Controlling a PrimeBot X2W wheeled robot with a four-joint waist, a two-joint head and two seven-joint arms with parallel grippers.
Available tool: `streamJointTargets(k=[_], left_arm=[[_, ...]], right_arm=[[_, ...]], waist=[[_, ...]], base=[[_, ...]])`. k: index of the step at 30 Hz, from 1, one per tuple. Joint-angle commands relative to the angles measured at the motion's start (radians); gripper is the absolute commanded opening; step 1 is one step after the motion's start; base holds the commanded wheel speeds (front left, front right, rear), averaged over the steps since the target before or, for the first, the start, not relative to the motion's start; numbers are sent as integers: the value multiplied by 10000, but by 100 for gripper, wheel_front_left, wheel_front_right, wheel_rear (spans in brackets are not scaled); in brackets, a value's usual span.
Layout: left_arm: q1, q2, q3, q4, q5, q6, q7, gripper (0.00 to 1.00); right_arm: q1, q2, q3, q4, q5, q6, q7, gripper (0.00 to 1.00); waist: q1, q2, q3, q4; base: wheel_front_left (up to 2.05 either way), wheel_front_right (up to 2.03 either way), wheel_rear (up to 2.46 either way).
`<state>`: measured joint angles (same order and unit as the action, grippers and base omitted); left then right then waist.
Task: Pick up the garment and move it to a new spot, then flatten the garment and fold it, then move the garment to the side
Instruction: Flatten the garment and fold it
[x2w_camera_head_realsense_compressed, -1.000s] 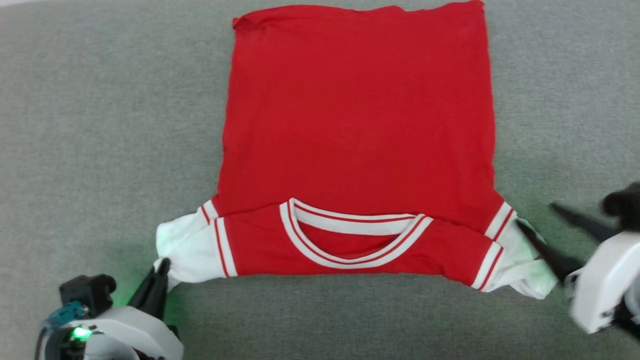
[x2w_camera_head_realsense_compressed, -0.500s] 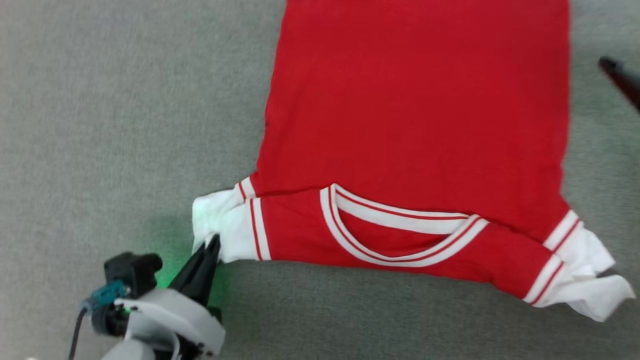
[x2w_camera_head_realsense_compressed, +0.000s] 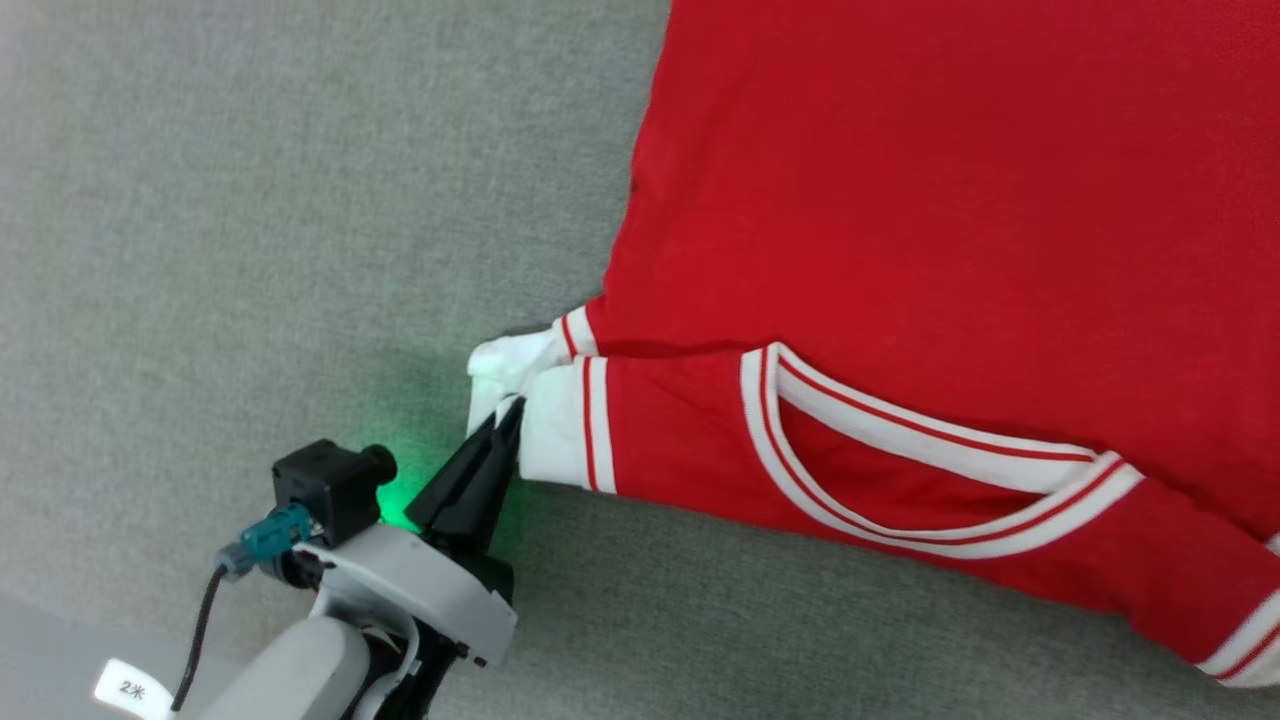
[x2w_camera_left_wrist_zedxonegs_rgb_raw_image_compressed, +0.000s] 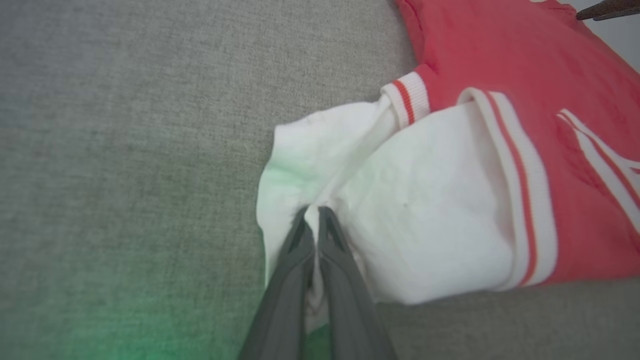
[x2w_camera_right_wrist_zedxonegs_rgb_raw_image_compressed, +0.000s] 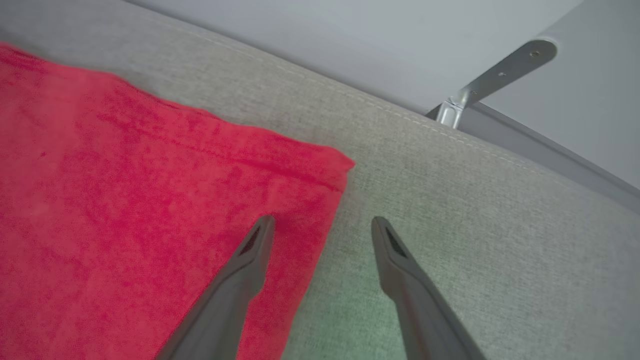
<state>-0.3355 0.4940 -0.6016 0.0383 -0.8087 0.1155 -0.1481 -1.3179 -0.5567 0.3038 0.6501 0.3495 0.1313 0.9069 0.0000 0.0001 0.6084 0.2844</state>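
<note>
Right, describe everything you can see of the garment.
The garment is a soft red knit top with white sleeve ends and white-and-red striped bands at cuffs and neckline. It lies flat on the grey upholstered surface, its collar end folded over the body. The left gripper pinches one white sleeve end, fingers shut; the open right gripper stands astride its red edge near a corner.

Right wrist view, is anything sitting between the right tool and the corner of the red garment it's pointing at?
Nothing visible does. The open right tool straddles the side edge of the soft red fabric garment, one finger over the cloth, the other over the grey woven upholstery. The hem corner lies just ahead.
</note>
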Motion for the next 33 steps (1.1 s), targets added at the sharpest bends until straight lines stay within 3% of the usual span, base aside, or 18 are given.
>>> streamJointTargets(k=[1,6,11,12,13,14,26,33], left_arm=[[-47,-88,-130,532,24,144,302,0],[-111,-94,-145,700,26,156,270,0],[-215,-116,-149,828,32,166,257,0],[-258,-141,-158,831,43,149,242,0],[-300,-167,-161,834,48,139,220,0],[-345,-189,-172,840,60,138,205,0],[-794,-244,164,1095,55,178,-261,0],[-561,118,526,1004,4,333,-448,0]], right_arm=[[-178,72,-84,278,-146,-11,-50,100],[-539,343,-15,1757,-619,-11,512,100],[-638,771,249,2347,-510,26,818,99],[-654,799,352,2370,-449,29,802,46],[-660,785,411,2395,-426,34,753,12],[-663,742,489,2421,-418,34,714,0],[-984,574,952,2660,-10,9,-35,0],[-198,225,1756,1755,1367,9,-339,0]], waist=[[0,-1,450,432],[0,-1,638,468],[0,-1,718,412],[0,-1,721,402],[0,-1,726,393],[0,-1,727,384],[0,-1,449,-29],[0,-1,-333,-753]], base=[[0,0,0],[0,0,0],[0,0,0],[0,0,0],[0,0,0],[0,0,0],[0,0,0],[0,0,0]])
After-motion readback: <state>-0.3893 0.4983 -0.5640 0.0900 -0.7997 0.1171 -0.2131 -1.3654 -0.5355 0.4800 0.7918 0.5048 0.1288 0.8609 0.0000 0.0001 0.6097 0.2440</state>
